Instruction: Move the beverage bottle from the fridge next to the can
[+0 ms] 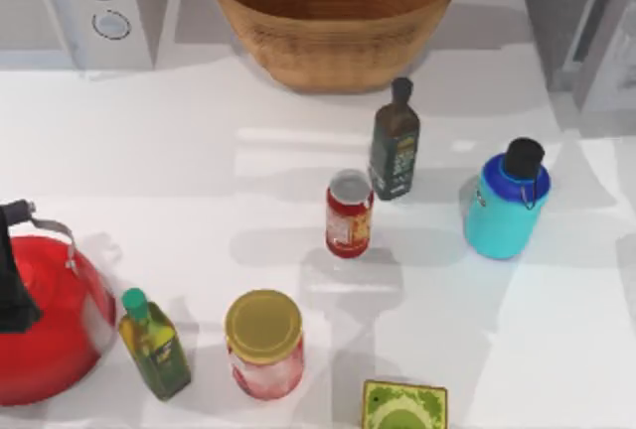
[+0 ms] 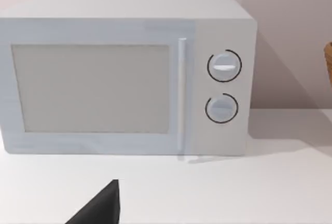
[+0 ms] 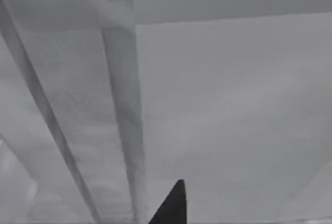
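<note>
- Left claw: dark fingertip over white bench, facing the microwave w/ two dials; can't tell if spread or pressed together.
- Right claw: dark tip close to grey glassy fridge panels; state can't tell.
- Blue flask: upright on bench, right side, near fridge at back right, apart from can.
- Can mid-bench, just beside dark green bottle.
- Back centre: wicker basket. Pale wall behind the microwave.
- Front: red kettle, olive bottle, red jar, green box.
</note>
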{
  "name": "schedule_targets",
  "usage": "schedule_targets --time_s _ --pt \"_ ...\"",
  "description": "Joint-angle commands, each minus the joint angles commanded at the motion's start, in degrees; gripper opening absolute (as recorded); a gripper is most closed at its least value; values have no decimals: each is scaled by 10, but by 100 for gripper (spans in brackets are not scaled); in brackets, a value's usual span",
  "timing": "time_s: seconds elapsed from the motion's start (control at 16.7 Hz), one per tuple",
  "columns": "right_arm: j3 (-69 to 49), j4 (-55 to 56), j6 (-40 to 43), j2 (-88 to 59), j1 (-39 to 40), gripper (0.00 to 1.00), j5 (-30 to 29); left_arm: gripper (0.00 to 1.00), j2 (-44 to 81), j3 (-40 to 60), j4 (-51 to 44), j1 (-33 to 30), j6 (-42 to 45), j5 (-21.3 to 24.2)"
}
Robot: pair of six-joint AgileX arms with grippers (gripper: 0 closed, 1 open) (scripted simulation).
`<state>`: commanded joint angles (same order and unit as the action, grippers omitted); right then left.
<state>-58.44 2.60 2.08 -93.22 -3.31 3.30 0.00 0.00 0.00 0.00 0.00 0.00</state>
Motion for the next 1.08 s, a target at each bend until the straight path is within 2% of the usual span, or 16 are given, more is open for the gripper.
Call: schedule_targets --time_s 0.48,1.08 --pt "11 6 -12 -6 10 100 -14 100 0 0 0 0 0 0" --pt "-220 -41 -13 -189 11 100 -17 100 0 0 0 0 0 0"
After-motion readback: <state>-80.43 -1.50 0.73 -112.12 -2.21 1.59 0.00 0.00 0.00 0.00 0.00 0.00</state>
